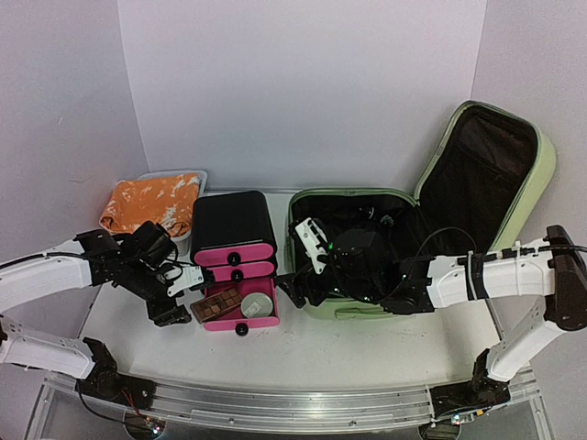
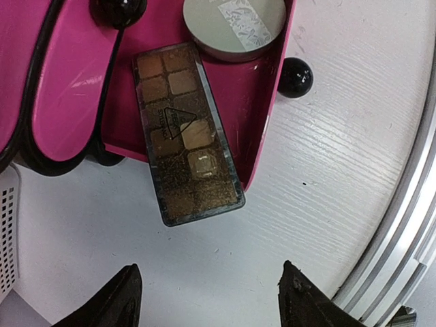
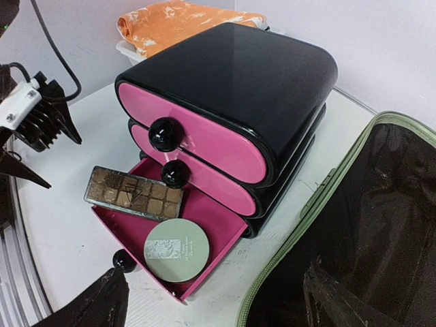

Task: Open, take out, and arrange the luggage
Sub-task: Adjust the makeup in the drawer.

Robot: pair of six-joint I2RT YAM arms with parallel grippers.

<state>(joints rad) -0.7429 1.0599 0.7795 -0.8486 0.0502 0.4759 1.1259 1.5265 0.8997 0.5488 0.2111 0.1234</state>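
The luggage [image 1: 543,170], a large light-green hard-shell case, lies open at the right with its lid propped up and the black lining showing. Dark items lie in its lower half. My right gripper [image 3: 214,300] hangs open and holds nothing, over the gap between the luggage's zipper edge [image 3: 320,204] and the drawer box. In the top view the right gripper [image 1: 292,286] sits at the luggage's left front corner. My left gripper [image 2: 211,283] is open above bare table, just short of a brown eyeshadow palette [image 2: 187,133].
A black drawer box [image 1: 234,229] with pink fronts stands left of the luggage, its bottom drawer [image 3: 204,225] pulled out. The drawer holds a round green compact [image 3: 177,248], and the palette overhangs its side. A white basket [image 1: 197,176] with orange cloth [image 1: 151,203] sits at the back left.
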